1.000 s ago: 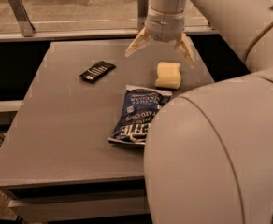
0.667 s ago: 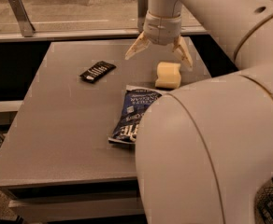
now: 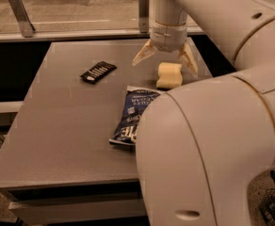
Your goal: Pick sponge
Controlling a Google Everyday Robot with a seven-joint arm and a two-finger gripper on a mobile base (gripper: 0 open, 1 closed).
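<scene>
The sponge (image 3: 169, 75), a small pale yellow block with a pinched waist, lies on the grey table (image 3: 67, 121) toward its far right side. My gripper (image 3: 165, 60) hangs over it, fingers spread wide. The left fingertip (image 3: 140, 58) is to the sponge's left and the right fingertip (image 3: 190, 62) is at its right. The fingers sit slightly above and behind the sponge and do not grip it.
A blue chip bag (image 3: 134, 114) lies just in front of the sponge, partly hidden by my arm's bulky white body (image 3: 208, 149). A small black wrapped bar (image 3: 98, 72) lies to the left. A metal rail (image 3: 81, 32) runs along the far edge of the table.
The gripper has come down a little and shifted toward the sponge, still open. My arm's body fills more of the lower right view. The objects have not moved.
</scene>
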